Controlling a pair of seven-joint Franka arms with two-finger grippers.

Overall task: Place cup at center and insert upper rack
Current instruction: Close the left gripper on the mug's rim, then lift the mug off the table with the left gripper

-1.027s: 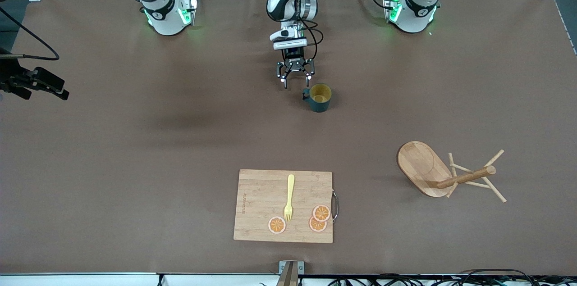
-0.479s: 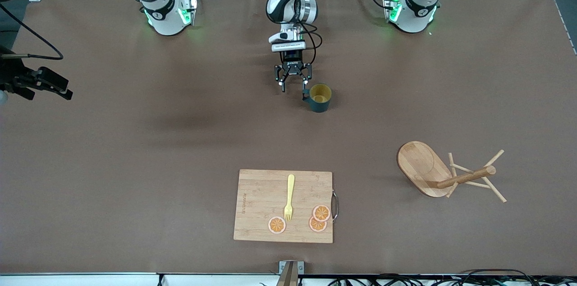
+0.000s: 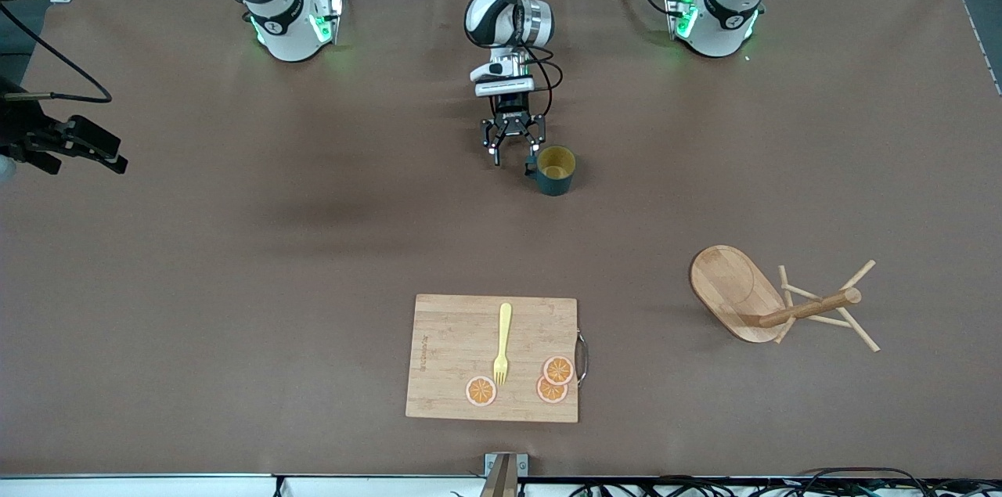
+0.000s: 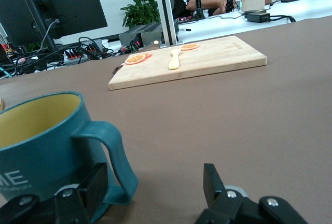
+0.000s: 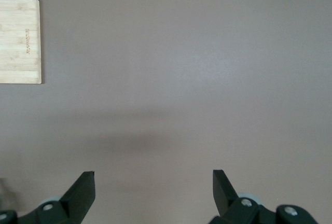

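Observation:
The dark teal cup (image 3: 556, 169) with a yellow inside stands upright near the table's middle, closer to the robots' bases. My left gripper (image 3: 514, 157) is low beside it, open. In the left wrist view the cup (image 4: 41, 146) shows its handle (image 4: 116, 156) between the left gripper (image 4: 154, 182) fingers, close to one and far from the other. The upper rack (image 3: 771, 301), a wooden mug tree, stands upright toward the left arm's end. My right gripper (image 3: 109, 156) hangs open high over the right arm's end; the right wrist view shows the right gripper (image 5: 154, 182) holding nothing.
A wooden cutting board (image 3: 446, 356) lies near the front camera's edge, with a yellow fork (image 3: 502, 342) and orange slices (image 3: 554, 378) on it. Its corner (image 5: 19, 40) shows in the right wrist view. Bare brown table lies between the cup and the board.
The left gripper has shifted beside the cup and narrowed a little, so the handle now sits between its fingers. The right gripper drifted slightly. Cup and rack have not moved.

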